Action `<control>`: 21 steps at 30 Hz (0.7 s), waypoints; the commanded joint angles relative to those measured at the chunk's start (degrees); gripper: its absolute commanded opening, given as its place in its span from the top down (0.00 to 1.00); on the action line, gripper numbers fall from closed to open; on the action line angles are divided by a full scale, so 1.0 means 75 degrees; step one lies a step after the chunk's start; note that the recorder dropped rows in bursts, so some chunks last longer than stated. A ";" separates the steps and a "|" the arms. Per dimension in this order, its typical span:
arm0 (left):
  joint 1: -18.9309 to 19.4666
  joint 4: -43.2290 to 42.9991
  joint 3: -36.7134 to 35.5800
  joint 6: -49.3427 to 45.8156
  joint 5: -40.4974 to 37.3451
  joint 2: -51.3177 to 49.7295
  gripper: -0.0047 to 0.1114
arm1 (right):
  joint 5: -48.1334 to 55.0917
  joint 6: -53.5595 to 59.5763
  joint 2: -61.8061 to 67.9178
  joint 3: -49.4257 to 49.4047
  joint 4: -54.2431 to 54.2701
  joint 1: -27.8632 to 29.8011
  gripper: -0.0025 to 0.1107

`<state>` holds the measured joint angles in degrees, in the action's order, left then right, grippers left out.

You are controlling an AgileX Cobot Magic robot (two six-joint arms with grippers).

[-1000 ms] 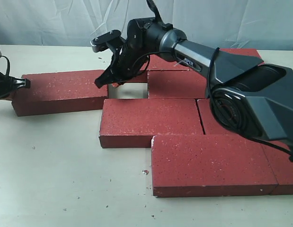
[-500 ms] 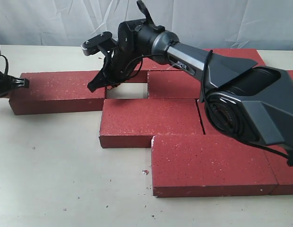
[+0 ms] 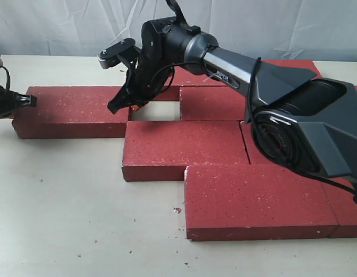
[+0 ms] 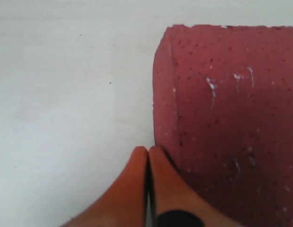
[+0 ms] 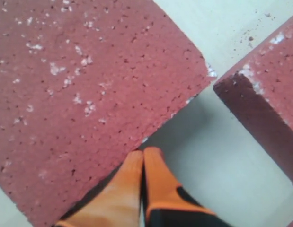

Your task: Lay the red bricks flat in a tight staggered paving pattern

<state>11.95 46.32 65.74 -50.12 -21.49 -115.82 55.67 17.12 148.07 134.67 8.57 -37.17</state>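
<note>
red bricks point(image 3: 184, 141) lie flat on the pale table point(image 3: 80, 219), most of them packed into stepped rows towards the right of the exterior view. one loose brick point(image 3: 71, 109) sits apart on the left, with an open gap point(image 3: 154, 111) between its end and the next brick point(image 3: 215, 103) of that row. the left gripper point(image 3: 29, 101) has its orange fingers point(image 4: 137, 170) pressed together, holding nothing, the tips touching the loose brick's outer end. the right gripper point(image 3: 117, 105), reaching across the middle, is likewise pressed together and empty, its tips at the brick's inner corner beside the gap.

judging by this, the step in hand is closing that gap, with the brick nudged along the table rather than lifted. the next move likely calls for a straight push from the outer end towards the row, the right tips kept clear of the gap or only guiding, so the brick seats square without skewing against the row in front.

no containers are in view.
</note>
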 commanded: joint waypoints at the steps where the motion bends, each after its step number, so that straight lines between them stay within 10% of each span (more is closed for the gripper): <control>1: -0.0023 0.0218 -0.0001 -0.0010 -0.0040 0.0028 0.96 | -0.0341 0.0022 -0.0109 0.0046 -0.0179 -0.0079 0.98; 21: -0.0605 0.0279 -0.0001 -0.0404 0.0133 0.0014 0.96 | 0.0221 -0.0023 -0.0083 0.0046 -0.0980 -0.0079 0.98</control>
<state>8.64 47.03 65.74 -53.16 -19.09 -115.82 57.07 17.12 148.26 134.67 2.59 -37.39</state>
